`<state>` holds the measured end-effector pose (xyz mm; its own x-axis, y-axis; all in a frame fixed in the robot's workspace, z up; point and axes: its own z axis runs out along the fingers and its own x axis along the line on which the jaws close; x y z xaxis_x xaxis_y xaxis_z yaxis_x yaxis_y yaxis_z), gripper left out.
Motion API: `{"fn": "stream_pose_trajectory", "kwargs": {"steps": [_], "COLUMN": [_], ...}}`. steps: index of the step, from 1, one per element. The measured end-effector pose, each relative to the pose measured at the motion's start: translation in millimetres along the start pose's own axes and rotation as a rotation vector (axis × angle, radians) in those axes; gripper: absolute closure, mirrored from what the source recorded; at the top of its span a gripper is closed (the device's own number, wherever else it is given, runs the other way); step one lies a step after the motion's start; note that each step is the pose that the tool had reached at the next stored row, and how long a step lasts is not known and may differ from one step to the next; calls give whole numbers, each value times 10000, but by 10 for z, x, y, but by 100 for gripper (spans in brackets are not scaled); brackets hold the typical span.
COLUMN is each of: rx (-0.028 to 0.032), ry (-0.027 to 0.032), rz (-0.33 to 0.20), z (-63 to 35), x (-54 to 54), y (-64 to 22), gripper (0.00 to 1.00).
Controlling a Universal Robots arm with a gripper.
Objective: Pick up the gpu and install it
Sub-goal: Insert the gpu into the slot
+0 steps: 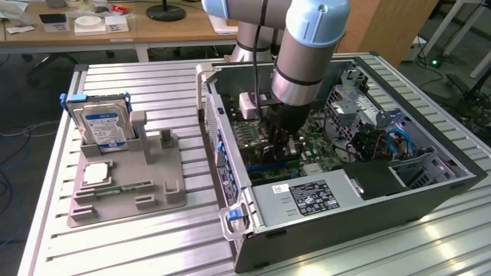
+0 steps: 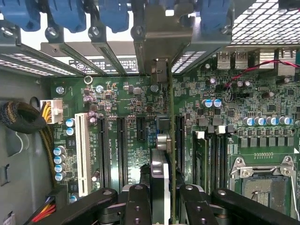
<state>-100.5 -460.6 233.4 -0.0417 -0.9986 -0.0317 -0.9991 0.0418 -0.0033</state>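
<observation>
Black-fingered gripper (image 2: 159, 206) clamps your thin green gpu card (image 2: 165, 154) edge-on above the motherboard (image 2: 117, 98); installation underway. At twelve o'clock, its silver bracket (image 2: 161, 42) needs straight seating.

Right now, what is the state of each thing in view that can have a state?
gripper: shut on the gpu, down inside the case.
gpu: held edge-on over the motherboard slots.
computer case: side open.
hard drive: upright in the grey holder.
CPU socket: empty.
</observation>
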Motion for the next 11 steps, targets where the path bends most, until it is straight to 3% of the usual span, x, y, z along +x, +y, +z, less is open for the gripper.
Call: {"fn": "stream_pose_trajectory", "kwargs": {"steps": [11], "rx": [0], "ry": [-2], "rz": [1], "z": [-9], "x": [-1], "y": [0], "gripper": [72]}}
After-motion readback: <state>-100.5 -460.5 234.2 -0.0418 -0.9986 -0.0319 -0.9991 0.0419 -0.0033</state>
